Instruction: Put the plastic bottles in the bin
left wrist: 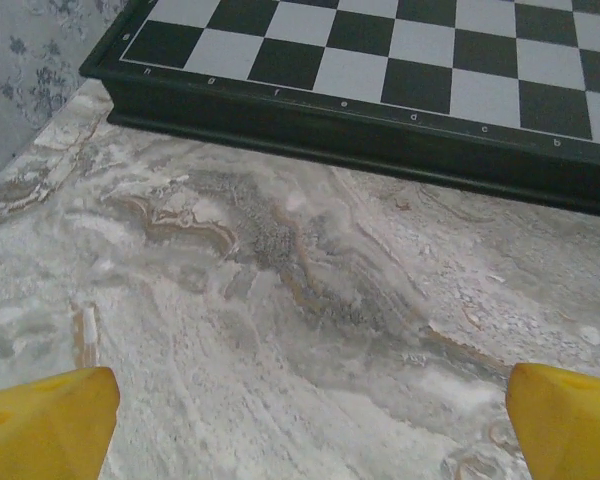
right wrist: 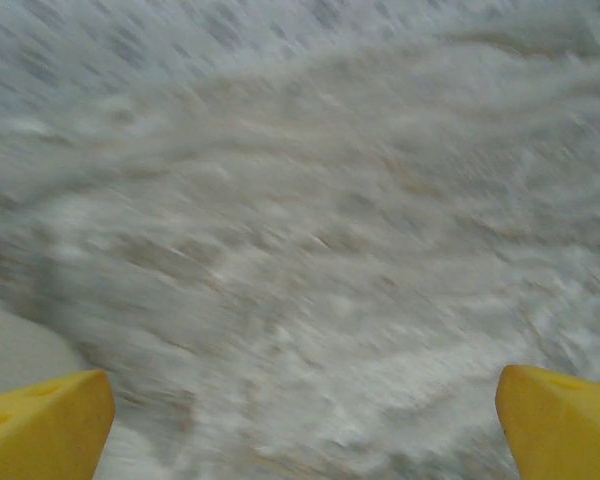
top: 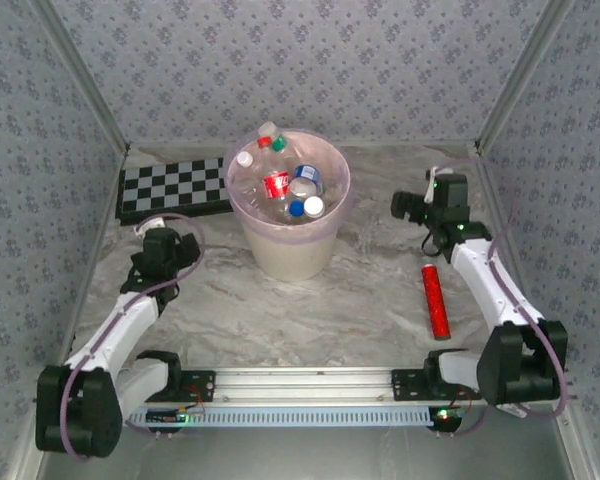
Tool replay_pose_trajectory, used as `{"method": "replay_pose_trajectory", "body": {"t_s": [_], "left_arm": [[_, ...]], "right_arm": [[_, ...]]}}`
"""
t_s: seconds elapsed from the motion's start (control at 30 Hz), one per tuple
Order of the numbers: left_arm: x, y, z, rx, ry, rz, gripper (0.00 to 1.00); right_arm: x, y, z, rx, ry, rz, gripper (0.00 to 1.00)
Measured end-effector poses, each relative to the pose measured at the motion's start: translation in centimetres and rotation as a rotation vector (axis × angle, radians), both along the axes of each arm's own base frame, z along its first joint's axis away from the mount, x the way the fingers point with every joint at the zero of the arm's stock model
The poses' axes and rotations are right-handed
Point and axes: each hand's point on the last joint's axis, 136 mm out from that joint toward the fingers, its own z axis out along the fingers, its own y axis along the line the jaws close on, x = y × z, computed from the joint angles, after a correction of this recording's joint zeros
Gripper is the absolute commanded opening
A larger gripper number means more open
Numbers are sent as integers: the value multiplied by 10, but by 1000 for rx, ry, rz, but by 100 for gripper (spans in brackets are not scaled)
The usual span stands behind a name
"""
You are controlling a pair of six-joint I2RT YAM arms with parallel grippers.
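Left end effector (left wrist: 310, 430): yellow fingertips (left wrist: 45, 425) sit at the two lower corners of the wrist view, spread wide, nothing between them. Bare marbled worktop (left wrist: 280, 300) lies beneath, and the near edge of a chessboard (left wrist: 380, 80) is just ahead. From above, this end effector sits left of the bin and in front of the board, apart from both.

Right end effector (right wrist: 305, 425): fingertips likewise wide, gripping nothing. The wrist view is blurred, with pale worktop under it. From above, it hangs right of the bin, well apart from it. A slim red cylinder (top: 437, 300) lies on the worktop nearer the arm's base.

Plastic bottles (top: 277, 185): heaped inside the bin (top: 290, 255), with red, green, blue and white caps uppermost. Count unreadable.

The bin stands upright at centre back, with a pink liner bag (top: 335, 215) over its rim. Its left side meets the chessboard's right end; contact cannot be told.
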Motion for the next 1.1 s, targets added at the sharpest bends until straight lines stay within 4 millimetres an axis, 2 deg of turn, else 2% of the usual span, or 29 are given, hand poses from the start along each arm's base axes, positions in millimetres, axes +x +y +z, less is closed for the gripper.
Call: {"method": "replay_pose_trajectory", "body": {"t_s": [0.07, 0.17, 0.23, 0.37, 0.53, 0.7, 0.83, 0.9, 1.0, 1.1], "left_arm": [[10, 1, -2, 43, -6, -17, 99], [24, 2, -3, 100, -45, -36, 99], [31, 3, -9, 134, -51, -44, 99], [40, 3, -27, 176, -45, -56, 99], [47, 5, -35, 222, -34, -64, 99], [65, 7, -38, 246, -44, -74, 99], [68, 9, -33, 236, -80, -74, 99], [69, 15, -32, 207, -102, -76, 99], [65, 24, -38, 178, -125, -73, 99], [63, 21, -43, 159, -124, -97, 99]], "right_arm": [[-3, -13, -32, -49, 24, -41, 100], [-2, -21, -57, -103, 30, -55, 100], [5, -22, -53, -134, -27, -47, 100], [22, -24, -29, -175, -152, -39, 100], [32, -27, -21, -186, -154, -35, 100], [29, -22, -42, -190, -154, 6, 100], [-5, -27, -84, -189, -132, -2, 100], [-13, -30, -99, -188, -111, -9, 100], [-7, -33, -88, -182, -169, -29, 100], [-3, -35, -79, -176, -207, -43, 100]]}}
